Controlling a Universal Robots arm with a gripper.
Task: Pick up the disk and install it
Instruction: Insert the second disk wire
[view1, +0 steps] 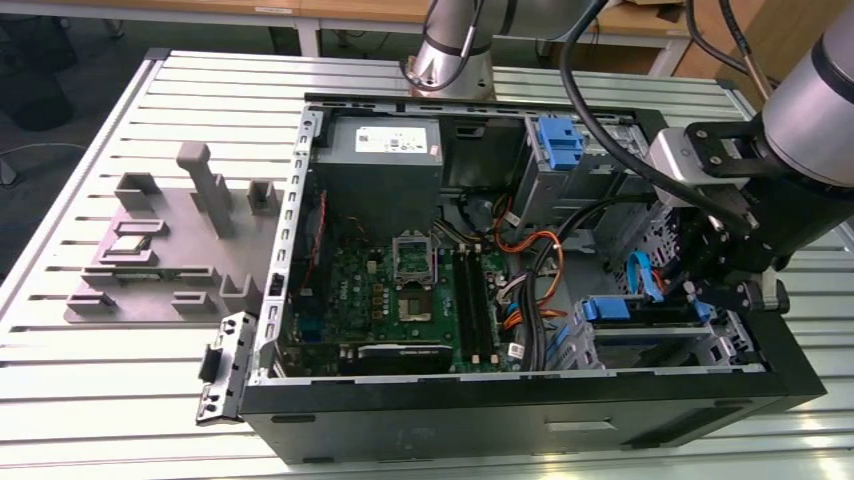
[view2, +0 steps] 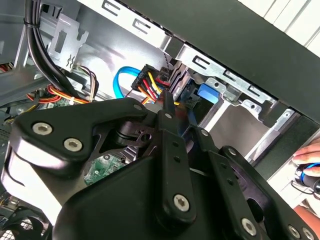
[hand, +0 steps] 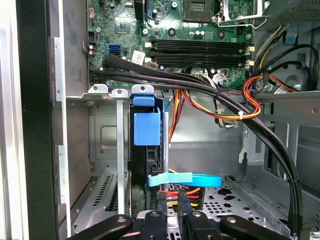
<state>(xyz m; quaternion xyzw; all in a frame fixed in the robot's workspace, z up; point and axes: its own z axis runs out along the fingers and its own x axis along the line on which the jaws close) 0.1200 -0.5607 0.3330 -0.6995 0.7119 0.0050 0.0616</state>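
While disk (hand: 148, 131) sits on edge in drive bay at computer case (view1: 534, 425) front corner, blue frame showing, you risk snagging cables (hand: 215, 100) draped just above bay. Arm reaches down into case there. Gripper (hand: 172, 210) fingers nearly closed on connector plug; can't tell if gripped.

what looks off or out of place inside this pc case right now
Nothing looks damaged or spilled. The disk sits on edge in the drive cage, and the gripper is at its cabled end. A person's hand rests just outside the case.
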